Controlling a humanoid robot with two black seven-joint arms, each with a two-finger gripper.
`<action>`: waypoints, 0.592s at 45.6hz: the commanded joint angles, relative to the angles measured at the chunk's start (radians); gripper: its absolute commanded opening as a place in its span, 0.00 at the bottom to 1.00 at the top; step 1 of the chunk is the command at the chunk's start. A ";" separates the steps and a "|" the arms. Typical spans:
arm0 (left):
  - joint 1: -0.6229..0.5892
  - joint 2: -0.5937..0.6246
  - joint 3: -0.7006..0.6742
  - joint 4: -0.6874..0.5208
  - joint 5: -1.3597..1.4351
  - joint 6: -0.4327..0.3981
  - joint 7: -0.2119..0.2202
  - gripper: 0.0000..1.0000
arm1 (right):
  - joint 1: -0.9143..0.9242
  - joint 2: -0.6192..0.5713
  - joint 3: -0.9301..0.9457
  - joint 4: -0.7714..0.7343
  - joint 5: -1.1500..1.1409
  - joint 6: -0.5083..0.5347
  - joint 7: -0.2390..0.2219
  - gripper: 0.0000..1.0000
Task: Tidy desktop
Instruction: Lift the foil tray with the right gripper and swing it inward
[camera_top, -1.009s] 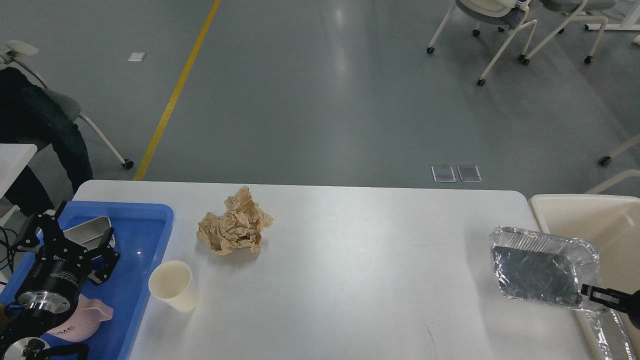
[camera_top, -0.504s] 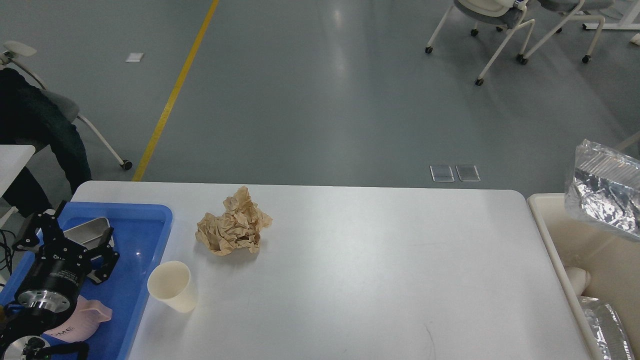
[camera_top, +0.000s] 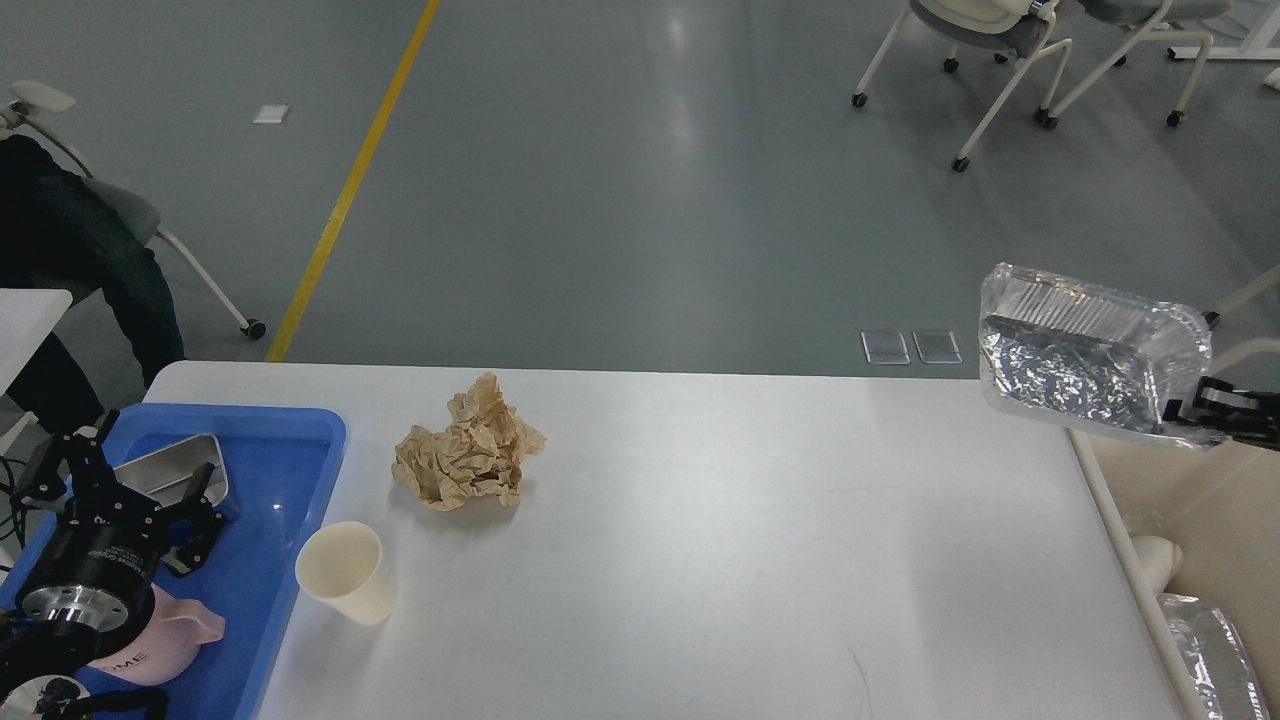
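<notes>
The desktop (camera_top: 700, 520) is a wide white tabletop. On its left part lie a crumpled brown paper ball (camera_top: 468, 455) and an upright cream paper cup (camera_top: 345, 572). A silver foil tray (camera_top: 1090, 365) hangs tilted in the air above the desktop's far right corner. My right gripper (camera_top: 1190, 412) is shut on its lower right rim. My left gripper (camera_top: 140, 478) hovers open over the blue tray (camera_top: 290, 470), above a metal box (camera_top: 165, 472), and holds nothing.
The blue tray also holds a pink item (camera_top: 175, 635). A cream bin (camera_top: 1115, 530) stands against the desktop's right edge with a foil tray (camera_top: 1210, 650) and a white object (camera_top: 1155, 555) inside. Wheeled chairs (camera_top: 1000, 60) stand far back on the grey floor.
The right gripper, already holding the foil tray, swung it up to the right, then back left above the desktop's far right corner. The left gripper shifted slightly left and back.
</notes>
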 joint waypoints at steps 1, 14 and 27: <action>0.002 0.010 0.001 0.000 0.000 0.010 0.000 0.97 | 0.016 0.053 -0.002 0.062 0.000 0.006 -0.099 0.00; 0.013 0.027 0.004 -0.001 0.002 0.010 0.000 0.97 | 0.062 0.196 -0.010 0.108 -0.003 0.007 -0.284 0.00; 0.018 0.064 0.035 0.000 0.002 0.011 -0.002 0.97 | 0.235 0.423 -0.185 0.074 0.003 0.000 -0.385 0.00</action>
